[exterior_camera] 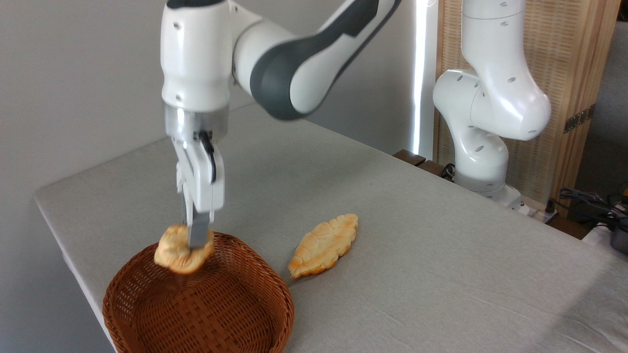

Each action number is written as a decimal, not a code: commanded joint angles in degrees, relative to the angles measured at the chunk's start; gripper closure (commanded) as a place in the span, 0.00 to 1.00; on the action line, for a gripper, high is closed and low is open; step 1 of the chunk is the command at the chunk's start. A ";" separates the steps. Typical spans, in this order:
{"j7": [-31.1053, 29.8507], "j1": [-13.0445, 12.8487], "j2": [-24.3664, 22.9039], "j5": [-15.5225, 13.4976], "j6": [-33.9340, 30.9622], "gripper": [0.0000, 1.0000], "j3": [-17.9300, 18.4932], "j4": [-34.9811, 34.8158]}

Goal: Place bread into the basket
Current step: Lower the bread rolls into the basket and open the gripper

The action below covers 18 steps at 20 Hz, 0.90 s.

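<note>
My white 2-finger gripper point(192, 240) hangs straight down from my wrist, over the far left part of the round brown woven wicker basket point(147, 294). My fingers point(197, 230) are closed in on the small round, thick, pale golden bun with its layered sides point(172, 252), pinching it from above. The near finger crosses the front of the bun, so only its grey tip and the bread on either side of it show; the other finger is hidden behind.

The bun is clear of the basket's woven floor, held in the air just over the back rim. It is tilted, its lower edge dipping toward the inside of the bowl. Whether it brushes the rim behind it I cannot tell, since my hand and the bun are a little blurred.

The basket sits at the near left corner of the pale grey cloth-covered table point(417, 255), and the bottom edge of the view cuts off its front. Its inside shows only bare weave.

To the right of the basket, near but apart from it, the longer flat leaf-shaped golden pastry point(325, 245) lies flat on the cloth. My white and grey arm point(294, 63) reaches in from the upper right, where its base point(483, 162) stands at the table's far edge.
</note>
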 commanded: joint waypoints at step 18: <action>-0.80 -0.20 3.07 -0.06 2.68 0.00 -0.04 1.25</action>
